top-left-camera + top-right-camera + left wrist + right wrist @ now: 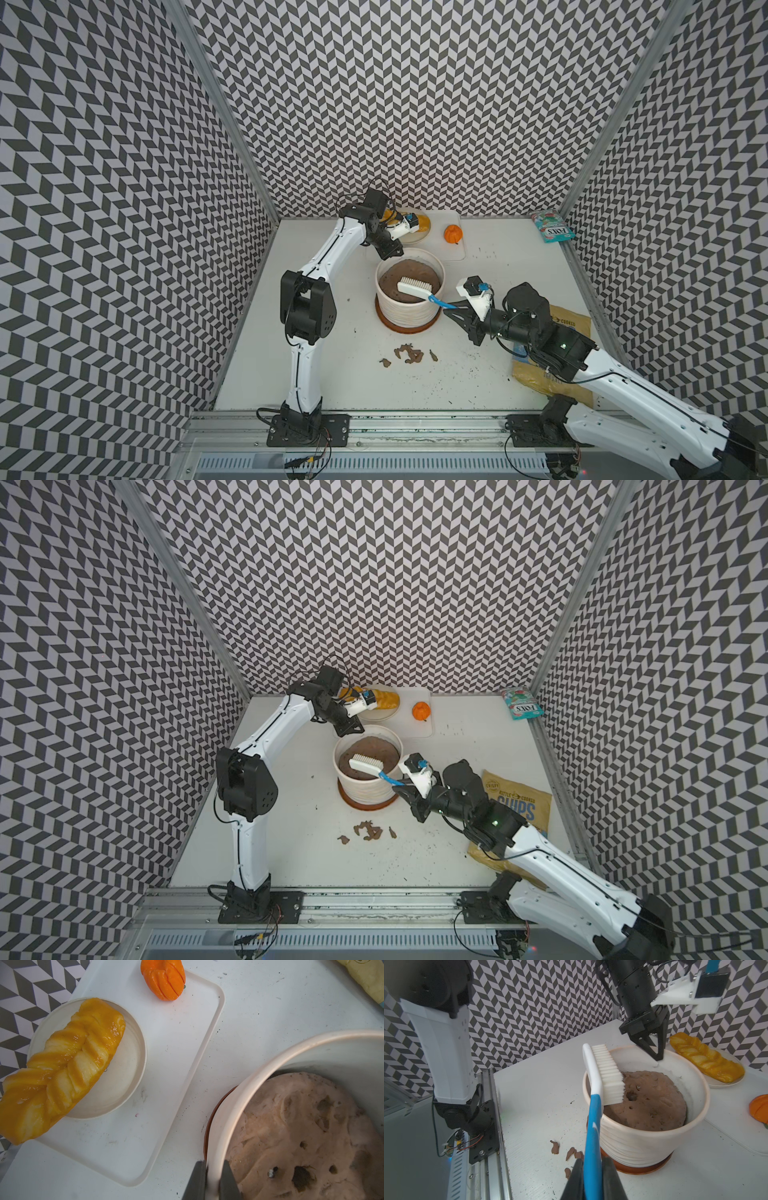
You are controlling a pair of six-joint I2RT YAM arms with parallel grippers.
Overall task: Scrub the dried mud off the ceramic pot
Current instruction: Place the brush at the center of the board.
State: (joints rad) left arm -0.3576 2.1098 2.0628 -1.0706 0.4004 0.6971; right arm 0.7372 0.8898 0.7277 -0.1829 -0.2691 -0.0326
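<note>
Table: ceramic pot mid-surface; dried mud flakes just before it.
Left: my left gripper pinches the rim.
Right: my right gripper clamps the brush handle.
Technique: bristles onto wall, short firm strokes.

Premises: a laboratory robot test cell. The white counter is enclosed on three sides by chevron-patterned panels in aluminium framing. The left arm and right arm are bolted to a metal rail along the near edge. Loose wiring is exposed.
</note>
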